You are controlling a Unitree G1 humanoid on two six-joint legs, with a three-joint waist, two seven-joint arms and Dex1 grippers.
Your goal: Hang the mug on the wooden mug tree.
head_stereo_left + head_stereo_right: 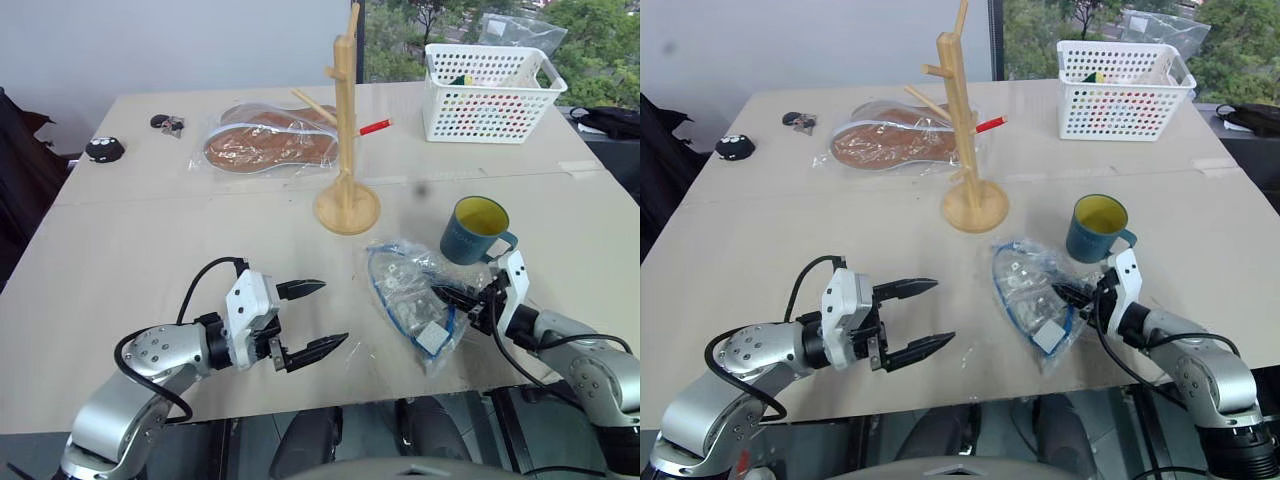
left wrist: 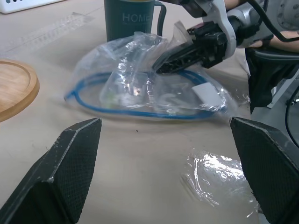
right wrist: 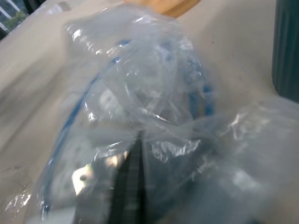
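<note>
The small dark blue mug with a yellow inside stood on the table, not yet hung on the tall wooden mug tree. The right gripper pinched a clear plastic bag. The left gripper was spread wide, empty.

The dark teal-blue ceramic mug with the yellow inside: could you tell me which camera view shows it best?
The left eye view: the dark teal-blue ceramic mug shows whole there, upright, yellow inside and handle visible. The right eye view shows the same. The left wrist view shows its lower body and handle; the right wrist view catches one dark edge.
</note>
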